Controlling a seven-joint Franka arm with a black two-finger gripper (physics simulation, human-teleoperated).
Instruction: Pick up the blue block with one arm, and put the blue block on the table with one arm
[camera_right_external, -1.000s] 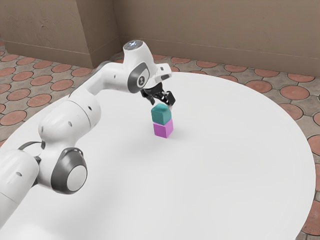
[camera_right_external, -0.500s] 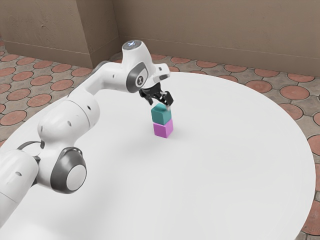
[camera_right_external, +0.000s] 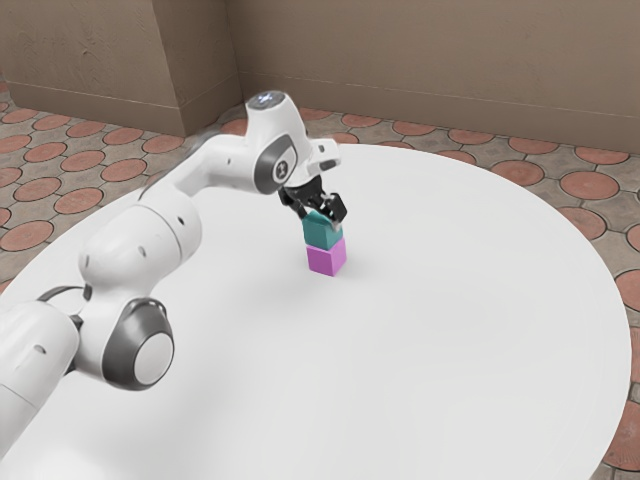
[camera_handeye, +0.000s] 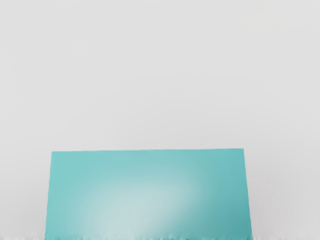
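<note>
"White and round, the counter (camera_right_external: 430, 380) starts nearest us. What comes after?"

"The arm (camera_right_external: 140, 240), reaching in from the exterior view's left. Then a stack of 2: the magenta block (camera_right_external: 325, 259) on the counter, and the blue block (camera_right_external: 322, 233), rather teal to my eye, on top of it."

"And the gripper (camera_right_external: 321, 215)?"

"Right at the top of the stack, its 2 fingers apart, with the blue block's upper part between them. It isn't clamped on anything, as far as I can judge. I'd call this the final lowering before the grasp."

"What could spoil it?"

"Coming down off centre: a fingertip might press on the top face and tip the stack. Closing too high might leave a thin hold, and the block could slip on the lift. Too deep, and the magenta block may get pinched as well."

"And an uneven squeeze?"

"That could shove the blue block off its perch, since its only support is the block below."

"Anything farther back?"

"Round floor tiles (camera_right_external: 590, 186), then a brown wall (camera_right_external: 400, 60), both too distant to interfere."
</note>
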